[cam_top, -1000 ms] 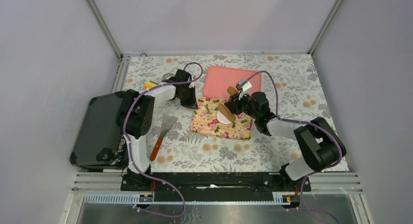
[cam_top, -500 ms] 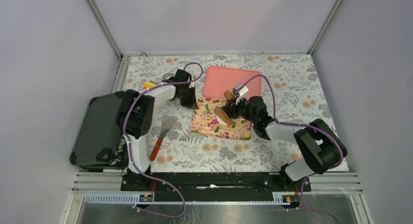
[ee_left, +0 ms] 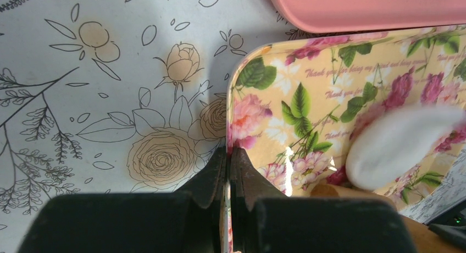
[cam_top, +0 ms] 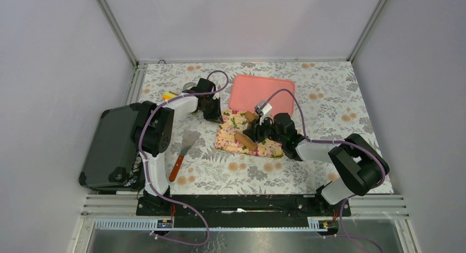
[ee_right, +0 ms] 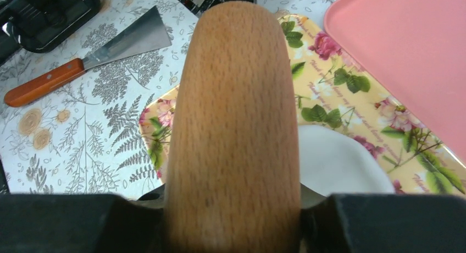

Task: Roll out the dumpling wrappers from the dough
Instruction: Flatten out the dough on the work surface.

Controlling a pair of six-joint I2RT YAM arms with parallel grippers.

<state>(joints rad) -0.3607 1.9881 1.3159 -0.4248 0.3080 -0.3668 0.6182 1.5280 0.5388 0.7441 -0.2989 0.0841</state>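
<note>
While left fingers (ee_left: 211, 176) pinch the board (ee_left: 275, 99) edge, right fingers (ee_right: 384, 220) clench the pin (ee_right: 236, 126) across the dough (ee_right: 335, 165).

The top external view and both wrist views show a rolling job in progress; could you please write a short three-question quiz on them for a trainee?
1. True or false: the right gripper holds the brown wooden rolling pin.
2. Pick one. The left gripper is: A wide open; B shut on the edge of the yellow floral rectangular board; C shut on nothing.
3. Fill the gap: the flat white dough lies on the ___.
Key: 1 true; 2 B; 3 board.
</note>
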